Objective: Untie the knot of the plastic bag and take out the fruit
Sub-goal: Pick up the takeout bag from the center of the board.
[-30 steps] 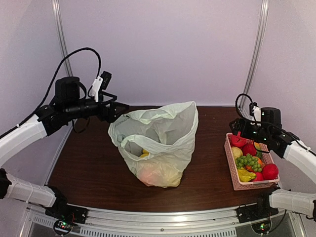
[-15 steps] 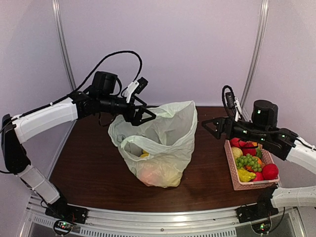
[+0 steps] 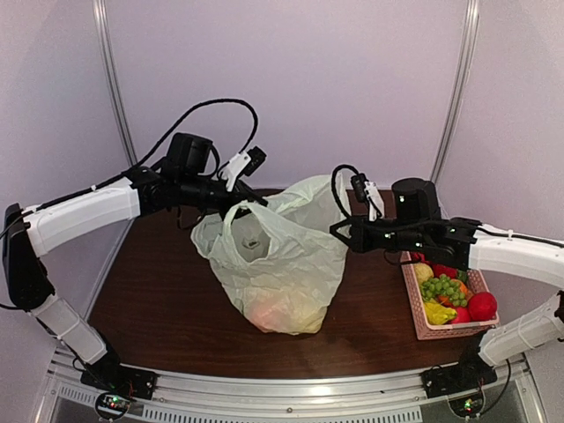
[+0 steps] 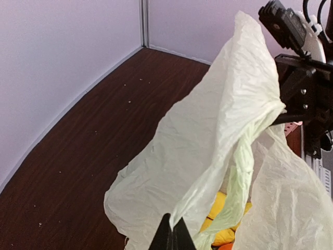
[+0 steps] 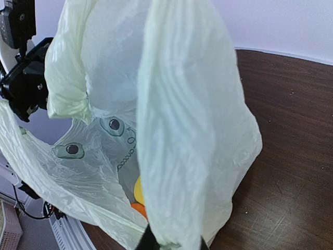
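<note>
Two arms reach over the brown desk to the plastic bag, which sits in the middle of it. The left end effector is at the top left of the bag. In the left wrist view we see its dark fingertips pressed tight together on a thin strip of the bag's rim, so it holds the bag. The right end effector is at the top right of the bag. In the right wrist view a wide fold of pale green plastic runs down between its fingers, which stand narrow around it, so it grips the bag too. Both top sides of the bag are lifted and its mouth is open. The fruit lies low inside the bag, some of it yellow and some orange. From above it shows as a warm yellow patch through the thin plastic near the bottom. A pink basket stands on the right side of the desk, under the right arm. It holds green grapes and red fruits.
</note>
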Available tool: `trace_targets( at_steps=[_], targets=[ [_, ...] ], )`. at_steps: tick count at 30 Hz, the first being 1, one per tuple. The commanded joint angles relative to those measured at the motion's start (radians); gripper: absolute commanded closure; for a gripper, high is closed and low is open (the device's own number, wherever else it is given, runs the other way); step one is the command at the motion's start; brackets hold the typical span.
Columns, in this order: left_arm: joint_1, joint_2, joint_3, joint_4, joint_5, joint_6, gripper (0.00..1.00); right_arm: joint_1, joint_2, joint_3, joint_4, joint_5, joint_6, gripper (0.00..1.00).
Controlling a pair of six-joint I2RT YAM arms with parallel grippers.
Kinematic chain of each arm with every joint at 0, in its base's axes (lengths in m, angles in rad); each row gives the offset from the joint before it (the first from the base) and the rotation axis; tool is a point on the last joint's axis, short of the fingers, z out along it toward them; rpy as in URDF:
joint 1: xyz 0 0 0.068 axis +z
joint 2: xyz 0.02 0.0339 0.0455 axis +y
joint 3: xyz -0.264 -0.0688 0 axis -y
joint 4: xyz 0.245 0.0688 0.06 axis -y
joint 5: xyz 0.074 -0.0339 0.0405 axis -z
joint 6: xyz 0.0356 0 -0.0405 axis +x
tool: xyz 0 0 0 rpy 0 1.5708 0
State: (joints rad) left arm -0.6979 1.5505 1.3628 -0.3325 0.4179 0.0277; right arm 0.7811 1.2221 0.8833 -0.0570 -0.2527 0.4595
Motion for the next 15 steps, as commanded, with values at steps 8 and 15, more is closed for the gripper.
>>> trace_targets(
  at_steps=[8,15],
  targets=[
    [-0.005,-0.259,-0.203,0.227,-0.189,-0.130,1.00,-0.014,0.154,0.380,-0.144,0.247,-0.166,1.00],
    [-0.005,-0.399,-0.332,0.261,-0.169,-0.177,1.00,-0.020,0.203,0.471,-0.202,0.314,-0.210,1.00]
  ],
)
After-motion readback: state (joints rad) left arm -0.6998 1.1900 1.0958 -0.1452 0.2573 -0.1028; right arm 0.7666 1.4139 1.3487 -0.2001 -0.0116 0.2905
